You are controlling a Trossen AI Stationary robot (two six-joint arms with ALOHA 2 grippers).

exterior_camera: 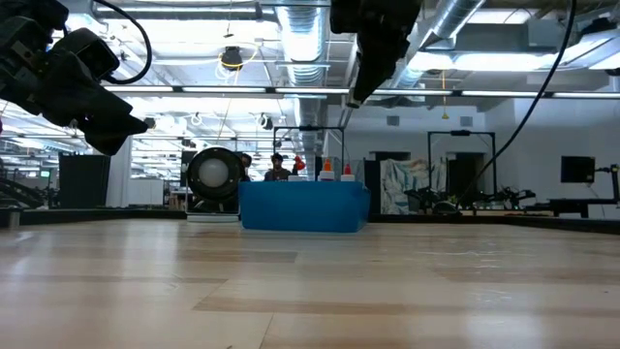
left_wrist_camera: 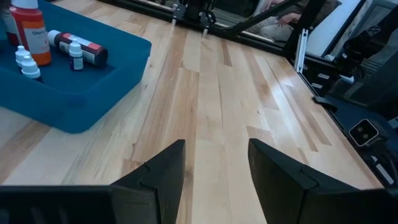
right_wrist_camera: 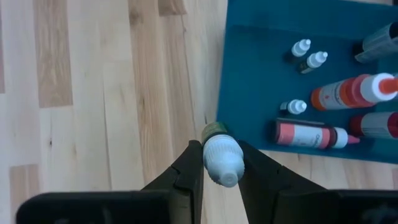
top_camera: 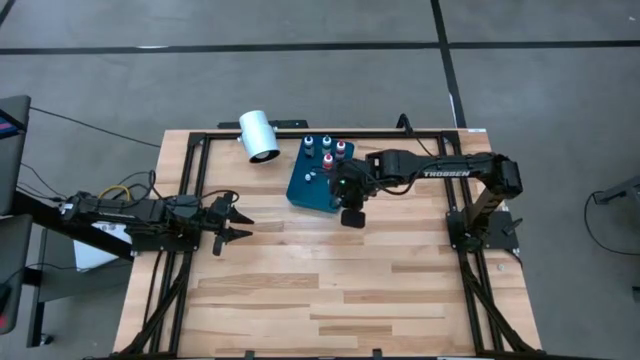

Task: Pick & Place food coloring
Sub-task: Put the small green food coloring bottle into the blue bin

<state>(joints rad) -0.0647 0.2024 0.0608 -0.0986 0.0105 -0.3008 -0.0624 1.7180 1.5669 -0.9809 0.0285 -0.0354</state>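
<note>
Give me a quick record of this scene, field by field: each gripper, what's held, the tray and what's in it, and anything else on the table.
right gripper: above the table by the tray's edge, shut on a small bottle
held bottle: white cap, greenish body, between the fingers
left gripper: open, empty, at the table's left side
tray: blue, on the far middle of the table
tray contents: several small bottles, some upright, one lying down
white cylinder: lying beside the tray
</note>
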